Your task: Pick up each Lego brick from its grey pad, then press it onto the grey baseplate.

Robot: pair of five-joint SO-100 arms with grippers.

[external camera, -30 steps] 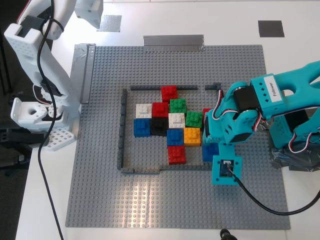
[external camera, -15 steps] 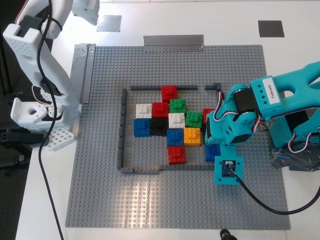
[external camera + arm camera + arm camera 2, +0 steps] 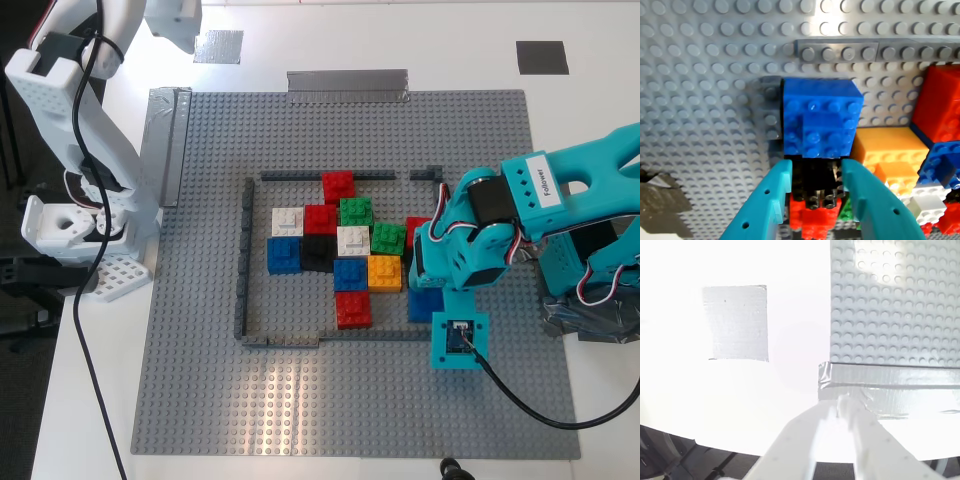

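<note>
My first gripper is the teal one at the exterior view's right. Its jaws are open, just behind a blue Lego brick that sits on the grey baseplate in a corner of the dark-grey frame. That brick shows under the arm. My second gripper, white, looks shut and empty, above the table edge near the bare silvery grey pad. The dark grey pad is bare too.
A cluster of red, green, white, black, blue and orange bricks fills the frame on the baseplate. Duct-tape strips hold the plate's edges. A black cable hangs at the exterior view's left.
My first arm has shifted slightly toward the exterior view's lower right, uncovering more of the blue brick. The second arm has barely moved.
</note>
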